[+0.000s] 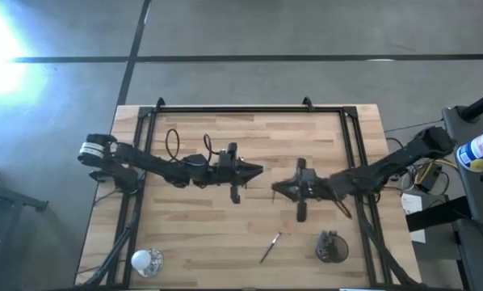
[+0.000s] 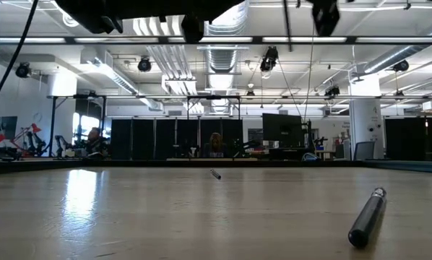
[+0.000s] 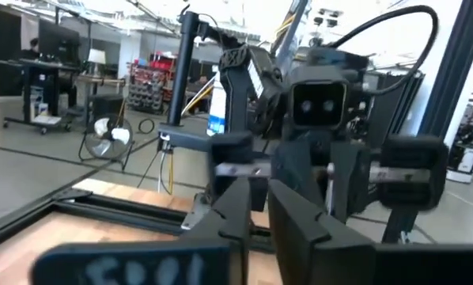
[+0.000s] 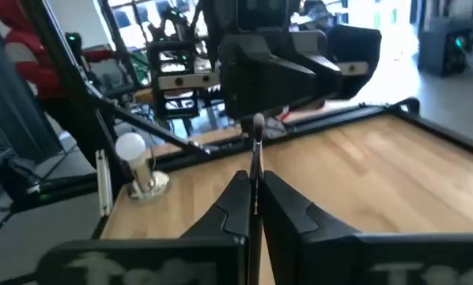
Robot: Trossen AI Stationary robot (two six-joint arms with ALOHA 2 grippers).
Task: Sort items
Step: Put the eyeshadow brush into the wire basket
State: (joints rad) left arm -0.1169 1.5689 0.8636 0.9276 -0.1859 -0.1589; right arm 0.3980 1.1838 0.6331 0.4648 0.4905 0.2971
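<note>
My right gripper (image 4: 255, 207) hovers over the table's middle (image 1: 275, 188), shut on a slim stick (image 4: 256, 150) that stands up between its fingers. My left gripper (image 3: 259, 207) faces it from the left (image 1: 258, 170). It is shut and I see nothing in it. Its tip (image 4: 262, 101) sits just beyond the stick's top end. Another stick (image 1: 270, 246) lies flat on the table near the front edge, showing as a dark rod with a silver band (image 2: 366, 217). A far small stick (image 2: 214, 174) also lies on the table. My right gripper pinches the slim stick between its two fingers, at the stick's upper part (image 4: 255, 190). The stick stands upright across the fingers near their tips. It is lifted clear of the table.
A dark round cup (image 1: 332, 246) holding some items stands near the front right. A white ball on a shiny base stands at the front left and also shows in the right wrist view (image 4: 138, 170). Black frame rails (image 1: 241, 109) border the table. Bare wood lies between the cup and the ball.
</note>
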